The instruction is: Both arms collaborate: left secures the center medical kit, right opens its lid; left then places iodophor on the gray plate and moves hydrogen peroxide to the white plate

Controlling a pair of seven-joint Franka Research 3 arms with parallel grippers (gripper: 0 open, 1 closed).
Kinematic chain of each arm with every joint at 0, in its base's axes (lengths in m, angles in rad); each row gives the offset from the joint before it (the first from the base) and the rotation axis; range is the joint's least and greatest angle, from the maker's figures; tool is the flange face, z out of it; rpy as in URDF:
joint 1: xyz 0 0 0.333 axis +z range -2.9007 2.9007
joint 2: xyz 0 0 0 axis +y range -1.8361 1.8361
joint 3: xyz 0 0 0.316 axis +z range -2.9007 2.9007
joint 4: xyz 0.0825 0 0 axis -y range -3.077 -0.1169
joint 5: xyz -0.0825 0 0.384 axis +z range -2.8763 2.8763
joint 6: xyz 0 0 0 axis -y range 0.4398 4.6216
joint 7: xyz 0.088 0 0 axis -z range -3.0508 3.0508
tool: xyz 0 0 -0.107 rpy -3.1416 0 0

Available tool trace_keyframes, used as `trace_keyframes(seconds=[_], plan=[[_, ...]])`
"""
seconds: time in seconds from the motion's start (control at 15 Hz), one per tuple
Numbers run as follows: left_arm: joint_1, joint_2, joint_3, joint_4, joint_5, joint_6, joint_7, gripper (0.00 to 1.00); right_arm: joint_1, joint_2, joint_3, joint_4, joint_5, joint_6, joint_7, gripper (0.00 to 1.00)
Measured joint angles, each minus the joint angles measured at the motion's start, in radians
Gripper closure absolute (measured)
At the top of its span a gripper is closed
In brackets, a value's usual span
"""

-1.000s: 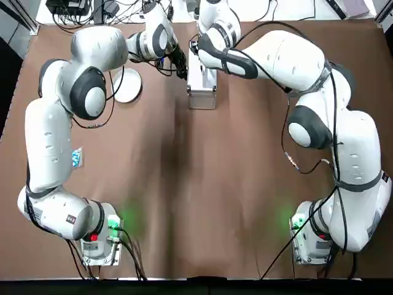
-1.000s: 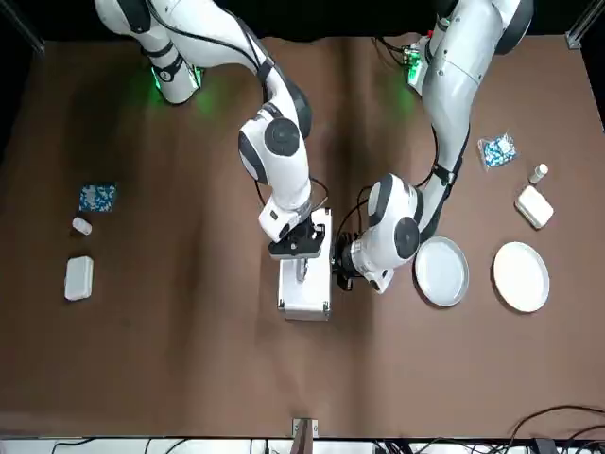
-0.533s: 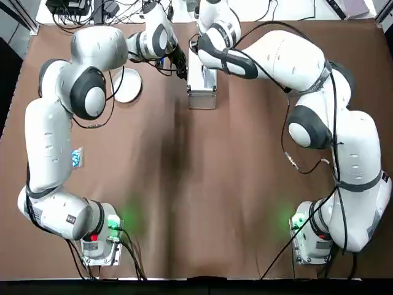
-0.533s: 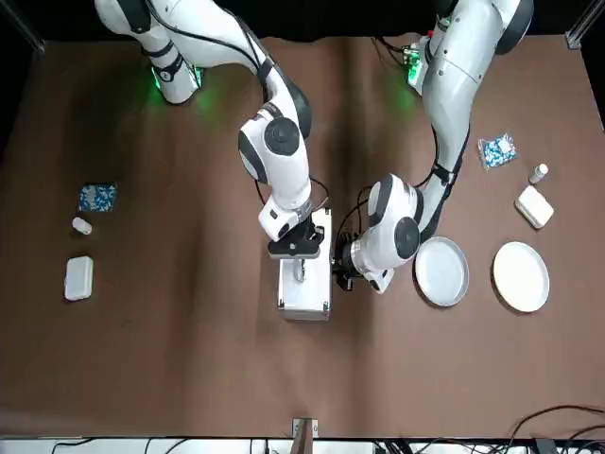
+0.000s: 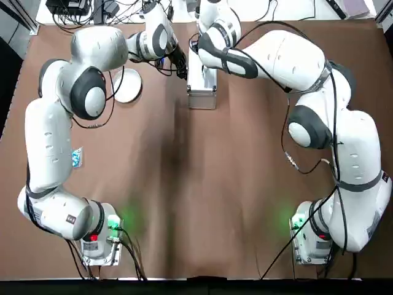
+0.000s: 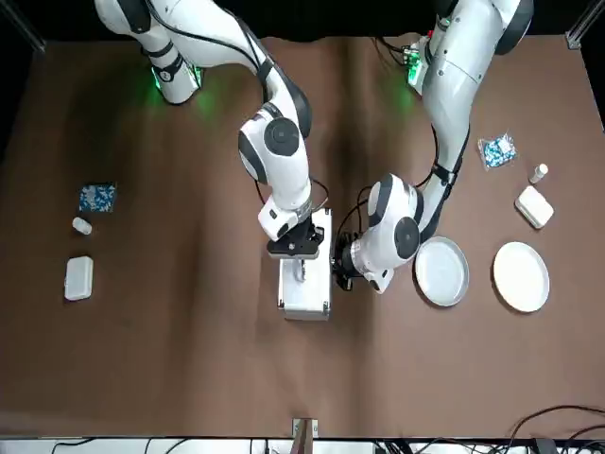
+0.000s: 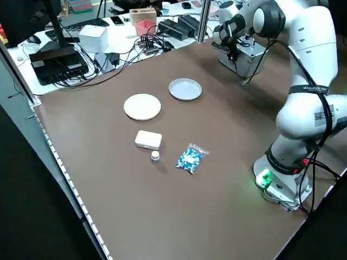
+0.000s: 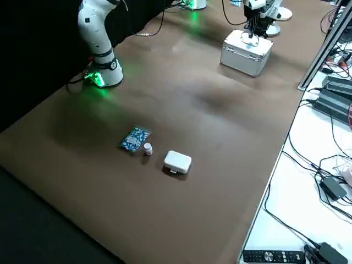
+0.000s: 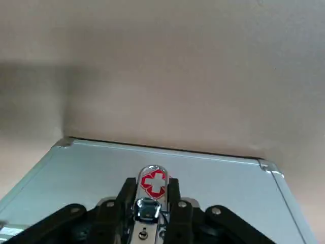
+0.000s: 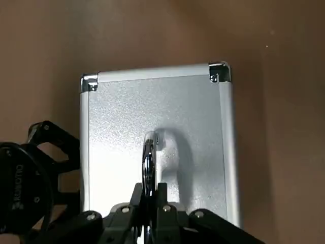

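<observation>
The medical kit [image 6: 304,288], a silver-edged white case, stands shut at the table's centre, far from the arm bases. My right gripper [image 6: 301,250] hangs over its top and, in the right wrist view, is shut on the handle [image 10: 149,157] of the lid [image 10: 157,117]. Against the kit's side my left gripper [image 6: 338,271] is shut on the red-cross latch [image 9: 153,183]. The gray plate [image 6: 442,271] lies just beyond the left gripper, with the white plate [image 6: 521,276] farther out. The iodophor and hydrogen peroxide are out of view.
A rounded white box [image 6: 534,206], a small pale vial [image 6: 539,173] and a blue-white packet [image 6: 497,149] lie on my left side. A similar box [image 6: 78,278], vial [image 6: 81,225] and packet [image 6: 97,197] lie on my right side. Cables and equipment [image 7: 59,59] line the table's far edge.
</observation>
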Motion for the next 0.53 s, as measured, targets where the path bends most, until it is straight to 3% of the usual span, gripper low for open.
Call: trace_keyframes(seconds=[0.53], plan=[[0.000, 0.000, 0.000, 0.001, 0.000, 0.000, 0.000, 0.69, -0.065, 0.000, 0.015, 0.028, 0.183, -0.065, -0.070, 0.87]])
